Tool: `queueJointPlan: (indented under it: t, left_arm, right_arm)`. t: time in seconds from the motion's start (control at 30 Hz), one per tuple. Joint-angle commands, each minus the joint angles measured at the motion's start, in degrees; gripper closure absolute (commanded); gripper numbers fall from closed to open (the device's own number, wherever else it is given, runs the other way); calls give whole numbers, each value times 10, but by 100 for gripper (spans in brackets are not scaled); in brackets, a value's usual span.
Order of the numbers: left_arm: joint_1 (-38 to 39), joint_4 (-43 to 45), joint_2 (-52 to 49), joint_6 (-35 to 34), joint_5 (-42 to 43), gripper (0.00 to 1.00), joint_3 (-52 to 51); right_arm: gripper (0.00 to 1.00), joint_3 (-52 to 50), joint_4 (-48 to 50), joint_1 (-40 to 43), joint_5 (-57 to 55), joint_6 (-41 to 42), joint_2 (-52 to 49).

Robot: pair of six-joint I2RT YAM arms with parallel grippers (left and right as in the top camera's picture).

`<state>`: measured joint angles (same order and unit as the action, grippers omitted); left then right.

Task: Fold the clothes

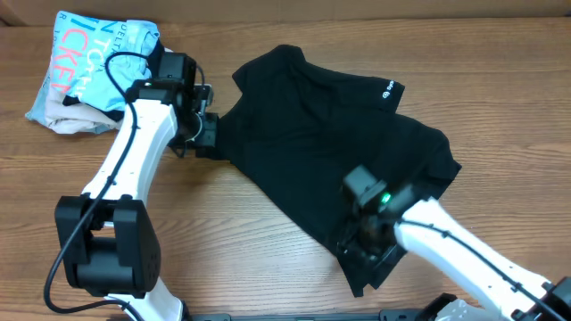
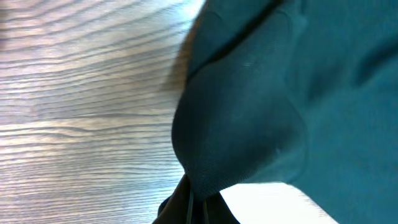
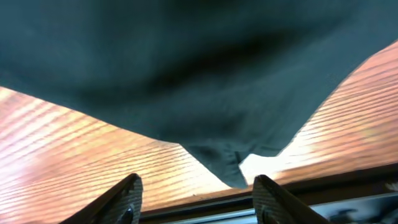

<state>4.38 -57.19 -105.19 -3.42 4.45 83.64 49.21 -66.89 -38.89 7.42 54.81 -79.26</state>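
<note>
Your left gripper (image 1: 207, 134) is pressed together on the black shirt (image 1: 330, 134). In the left wrist view a bunched fold of the cloth runs down into the closed jaws at the bottom of the frame. The rest of the fabric billows up and away to that gripper's right, over the wooden surface (image 1: 268, 241).

Your right gripper (image 3: 199, 202) is spread, with both fingers (image 3: 127, 199) standing apart and nothing clamped between them. A hemmed corner of the shirt hangs just ahead of it, roughly in line with the gap and nearer the right-hand finger. It does not appear to touch either finger. The main body of the cloth fills the view beyond that corner.

From overhead, the shirt lies open and rumpled between your two grippers. Its long axis runs on a diagonal from the pinched edge at the left gripper across to the corner at the right gripper. The small white logo (image 1: 390, 88) sits on the part farthest from both grippers, toward the far side of the surface. You cannot tell from these views which end is the collar.

A folded light-blue garment with pink lettering (image 1: 80, 67) lies behind the left gripper, on the side away from the shirt and apart from it.
</note>
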Motion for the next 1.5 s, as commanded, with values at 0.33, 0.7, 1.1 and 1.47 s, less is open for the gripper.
queueJointPlan:
  t: [0.33,0.7,1.1,1.47]
  left_arm:
    - [-3,5,-2,-17,5,96,10]
    - [-3,4,-2,-17,5,96,10]
    - [-7,-48,-1,-16,-8,96,69]
    - [-10,-224,-1,-13,-75,96,423]
  right_arm:
    - [46,-153,120,-35,-16,125,8]
    - [71,-181,159,-35,-9,108,8]
    - [96,-120,85,-11,-10,112,19]
    - [96,294,-147,183,-191,-103,81]
